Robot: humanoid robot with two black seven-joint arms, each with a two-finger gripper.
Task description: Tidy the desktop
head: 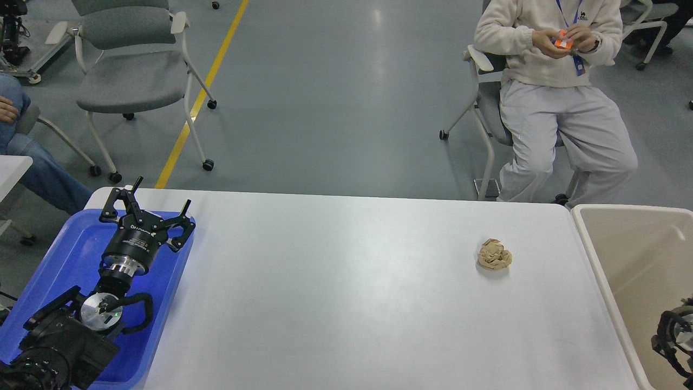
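My left gripper (157, 208) is hovering, fingers spread and empty, over the blue plastic tray (70, 254) at nine o'clock. A crumpled tan paper ball (494, 254) is sitting on the white desktop (335, 292) at three o'clock, probably bound for the beige rectangular bin (639, 260); right gripper is mostly off-frame, can't tell.

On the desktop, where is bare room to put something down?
The desktop is bare from the blue tray on its left to the crumpled paper ball near the right. A narrower bare strip lies between the ball and the beige bin. The tray is crowded: the left claw, open, hangs over it.
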